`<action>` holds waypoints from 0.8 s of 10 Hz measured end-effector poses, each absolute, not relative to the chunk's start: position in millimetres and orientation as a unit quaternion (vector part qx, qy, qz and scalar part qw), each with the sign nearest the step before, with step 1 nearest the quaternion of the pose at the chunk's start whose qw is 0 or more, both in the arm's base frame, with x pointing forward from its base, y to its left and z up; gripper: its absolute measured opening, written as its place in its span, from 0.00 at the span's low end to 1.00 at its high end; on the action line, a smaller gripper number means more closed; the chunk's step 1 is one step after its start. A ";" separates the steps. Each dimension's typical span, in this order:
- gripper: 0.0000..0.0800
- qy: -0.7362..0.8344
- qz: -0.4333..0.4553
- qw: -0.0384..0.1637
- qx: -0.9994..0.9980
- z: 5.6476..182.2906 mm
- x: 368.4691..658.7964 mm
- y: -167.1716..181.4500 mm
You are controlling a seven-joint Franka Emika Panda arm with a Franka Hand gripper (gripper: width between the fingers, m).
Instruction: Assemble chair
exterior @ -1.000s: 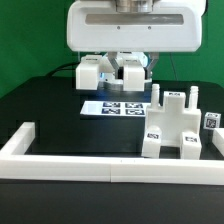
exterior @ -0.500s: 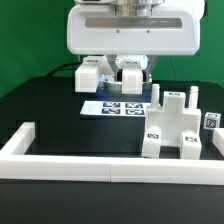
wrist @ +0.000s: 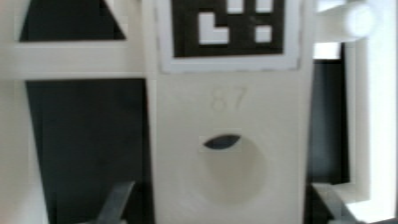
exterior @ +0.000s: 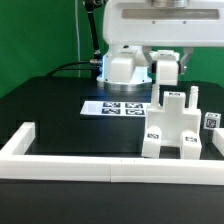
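Observation:
In the wrist view a white chair piece (wrist: 222, 120) with a black-and-white tag near one end fills the space between my gripper's (wrist: 226, 205) two dark fingers, which sit close against its sides. In the exterior view the gripper (exterior: 143, 72) holds this piece (exterior: 120, 68) in the air above the back of the table. A partly joined chair structure (exterior: 175, 125) of blocky white parts with upright posts stands on the table at the exterior view's right, below and in front of the gripper. A small tagged white piece (exterior: 212, 122) sits just beyond it.
The marker board (exterior: 122, 107) lies flat on the black table to the exterior view's left of the gripper. A long low white border rail (exterior: 100, 160) runs along the front and turns back at the exterior view's left. A green wall and cables are behind the arm.
The arm and the held piece have swung toward the exterior view's right, mostly in the last half second. The chair structure and marker board have not moved.

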State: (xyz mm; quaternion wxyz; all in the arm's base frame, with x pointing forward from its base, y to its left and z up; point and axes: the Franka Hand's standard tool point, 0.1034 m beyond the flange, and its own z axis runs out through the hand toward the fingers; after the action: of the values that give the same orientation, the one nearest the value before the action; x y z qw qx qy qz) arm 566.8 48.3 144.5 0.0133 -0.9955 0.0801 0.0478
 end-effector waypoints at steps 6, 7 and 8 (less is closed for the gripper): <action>0.36 0.071 0.047 0.011 -0.996 134.0 565.5 59.9; 0.36 0.071 0.048 0.011 -0.996 132.5 563.3 65.3; 0.36 0.073 0.049 0.011 -0.996 132.2 562.5 70.2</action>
State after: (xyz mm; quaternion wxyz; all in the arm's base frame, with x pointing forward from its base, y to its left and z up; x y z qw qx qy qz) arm 562.5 70.2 132.2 0.0108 -0.9961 0.0733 0.0486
